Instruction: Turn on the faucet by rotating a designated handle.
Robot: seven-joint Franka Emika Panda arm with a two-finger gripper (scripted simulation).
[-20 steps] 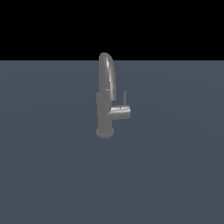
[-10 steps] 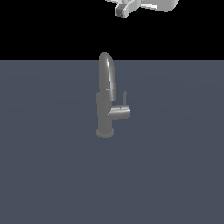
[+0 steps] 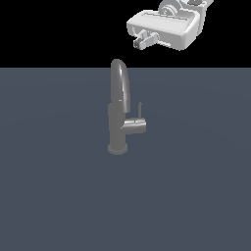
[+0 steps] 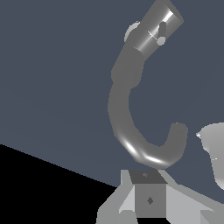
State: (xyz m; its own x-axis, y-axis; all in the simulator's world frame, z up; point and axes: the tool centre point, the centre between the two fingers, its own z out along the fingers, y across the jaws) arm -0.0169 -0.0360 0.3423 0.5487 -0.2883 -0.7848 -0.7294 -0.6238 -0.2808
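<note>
So the one thing that matters here: the handle (image 3: 140,110) sits way below the end effector (image 3: 142,42), pretty much at 6 o'clock from it in the exterior view, with a good stretch of open air between them. Nothing is touching yet.

The faucet (image 3: 119,110) stands upright in the middle of the grey table (image 3: 49,186), round base down, arched spout on top. A short horizontal stub pokes out of the body toward 3 o'clock, and the handle is the thin dark rod standing up off the end of that stub, so its long axis runs 12 to 6, roughly parallel to the faucet body.

The end effector hangs up at about 1 o'clock from the top of the spout, with its stubby fingers pointing toward 9 o'clock-ish. In the wrist view the spout curls right in front of the camera and the handle (image 4: 161,31) is a tiny sliver on the far stub.

Are the fingers apart or together? Honestly can't tell from either view, they're too small and partly hidden.

My read: the next move is a straight drop, keeping clear of the spout on the 9 o'clock side of that path.
</note>
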